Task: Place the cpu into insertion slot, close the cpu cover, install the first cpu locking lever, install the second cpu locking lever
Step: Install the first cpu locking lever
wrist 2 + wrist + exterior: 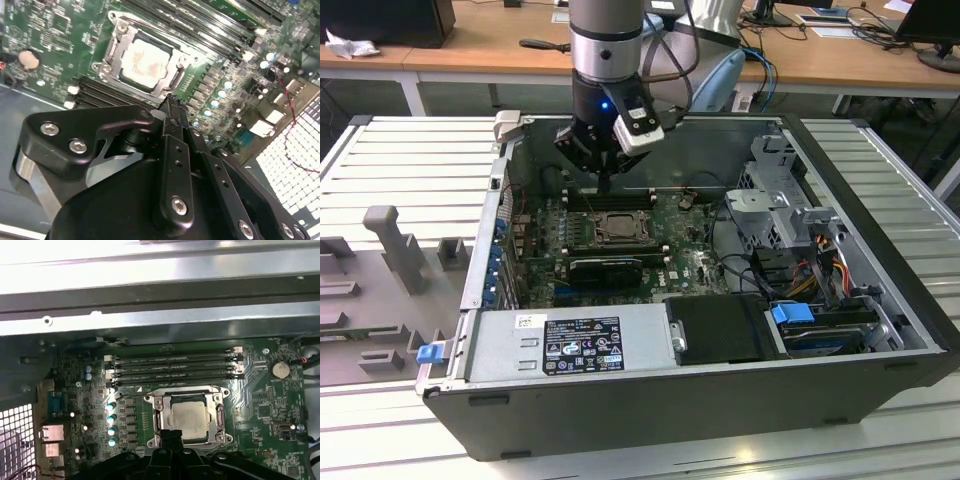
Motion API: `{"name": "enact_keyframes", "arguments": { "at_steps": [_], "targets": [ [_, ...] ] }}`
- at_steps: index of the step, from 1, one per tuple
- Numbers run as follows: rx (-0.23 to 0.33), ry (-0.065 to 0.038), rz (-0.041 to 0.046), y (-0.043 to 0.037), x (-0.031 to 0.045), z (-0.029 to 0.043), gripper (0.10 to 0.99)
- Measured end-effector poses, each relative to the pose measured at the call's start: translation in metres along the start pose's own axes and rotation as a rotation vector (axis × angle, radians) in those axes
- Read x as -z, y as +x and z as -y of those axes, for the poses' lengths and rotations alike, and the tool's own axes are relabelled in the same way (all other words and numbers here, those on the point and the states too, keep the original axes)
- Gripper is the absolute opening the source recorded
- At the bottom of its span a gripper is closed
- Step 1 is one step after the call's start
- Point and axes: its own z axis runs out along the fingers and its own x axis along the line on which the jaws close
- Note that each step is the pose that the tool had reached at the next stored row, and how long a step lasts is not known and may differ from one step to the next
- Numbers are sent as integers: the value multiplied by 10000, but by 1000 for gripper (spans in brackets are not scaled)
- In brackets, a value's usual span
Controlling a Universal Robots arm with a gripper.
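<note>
Power supply: silver box with a label sticker, against the nearest wall of the open computer case, lower middle of the exterior view.
Blue latch: on the case's near corner, lower left of the exterior view.
Drive cage: grey metal, right of centre in the exterior view, with orange and yellow cables just beside it.
Long black card: lying across the green motherboard, just nearer than the socket.
Cpu: seated in the insertion slot, pale metal top facing up, near the centre of the exterior view; seen in both wrist views.
Cpu cover: grey frame plate lying flat around the chip, whose top shows through the cut-out.
Gripper: black fingers pressed together, gripping nothing; tips hanging in the air above the board, not touching the socket.
Memory slots: four long black rows, side by side, just beyond the socket.
Coin cell: round, silver, on the board off to one side of the memory slots.
Wooden desks: across the top of the exterior view, beyond the case.
</note>
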Motion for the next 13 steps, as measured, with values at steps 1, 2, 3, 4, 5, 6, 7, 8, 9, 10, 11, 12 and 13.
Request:
{"name": "enact_keyframes", "arguments": {
  "at_steps": [1, 2, 3, 4, 5, 6, 7, 8, 9, 10, 11, 12, 13],
  "targets": [
    [0, -3, 24, 76, -15, 6, 106],
    [2, -5, 46, 149, -29, 11, 106],
    [0, -7, 64, 214, -40, 16, 106],
    [3, -8, 75, 262, -48, 20, 106],
    [1, -8, 91, 343, -59, 25, 106],
    [3, -9, 98, 372, -64, 27, 106],
    [2, -9, 108, 410, -70, 26, 106],
    [1, -15, 123, 449, -84, 19, 106],
    [3, -11, 126, 468, -95, 8, 106],
    [3, -11, 131, 494, -112, -14, 106],
    [2, -11, 132, 508, -125, -44, 106],
    [6, -11, 131, 516, -138, -85, 106],
    [7, -11, 131, 520, -148, -120, 106]
  ]
}}
